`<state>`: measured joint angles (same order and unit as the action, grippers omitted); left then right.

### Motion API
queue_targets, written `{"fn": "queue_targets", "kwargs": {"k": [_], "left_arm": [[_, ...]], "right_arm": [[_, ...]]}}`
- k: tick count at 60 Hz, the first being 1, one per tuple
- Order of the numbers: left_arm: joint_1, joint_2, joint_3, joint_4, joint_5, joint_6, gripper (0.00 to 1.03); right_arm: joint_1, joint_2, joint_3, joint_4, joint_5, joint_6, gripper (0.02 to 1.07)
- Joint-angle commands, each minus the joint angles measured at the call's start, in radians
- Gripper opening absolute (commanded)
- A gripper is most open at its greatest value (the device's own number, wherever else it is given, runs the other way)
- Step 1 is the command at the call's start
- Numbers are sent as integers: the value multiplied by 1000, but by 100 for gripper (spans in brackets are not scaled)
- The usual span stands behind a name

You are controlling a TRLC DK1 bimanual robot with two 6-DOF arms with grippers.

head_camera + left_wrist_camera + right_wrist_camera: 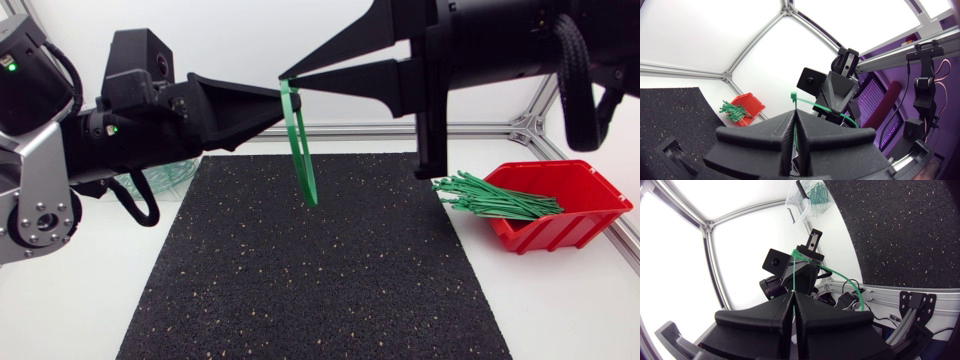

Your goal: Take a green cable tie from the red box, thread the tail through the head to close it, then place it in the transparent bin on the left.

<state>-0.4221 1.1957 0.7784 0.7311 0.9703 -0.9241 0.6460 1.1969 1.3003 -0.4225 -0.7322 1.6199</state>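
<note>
A green cable tie (300,150) hangs as a narrow loop above the black mat (320,290). My left gripper (283,98) and my right gripper (284,76) meet tip to tip at its top end, both shut on the tie. In the left wrist view the strip (796,131) runs between my left gripper's (795,114) fingers, with its head (793,95) poking out toward the right gripper (839,97). In the right wrist view the tie (794,275) rises from my right gripper (793,295). The red box (575,205) holds several green ties (500,198). I cannot tell whether the tail is through the head.
The transparent bin (165,178) sits behind my left arm at the mat's far left corner, with green ties inside (816,192). The red box (751,106) stands off the mat's right side. An aluminium frame rail (400,128) runs along the table's back.
</note>
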Motion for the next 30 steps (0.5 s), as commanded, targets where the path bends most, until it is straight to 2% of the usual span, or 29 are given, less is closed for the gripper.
{"fn": "queue_targets", "kwargs": {"k": [1,30], "left_arm": [[0,-5,-19,19,5,-22,3],[5,-7,-19,19,4,-21,3]], "right_arm": [[-6,-16,-24,-2,1,15,8],[-16,-25,-29,-5,2,9,7]]}}
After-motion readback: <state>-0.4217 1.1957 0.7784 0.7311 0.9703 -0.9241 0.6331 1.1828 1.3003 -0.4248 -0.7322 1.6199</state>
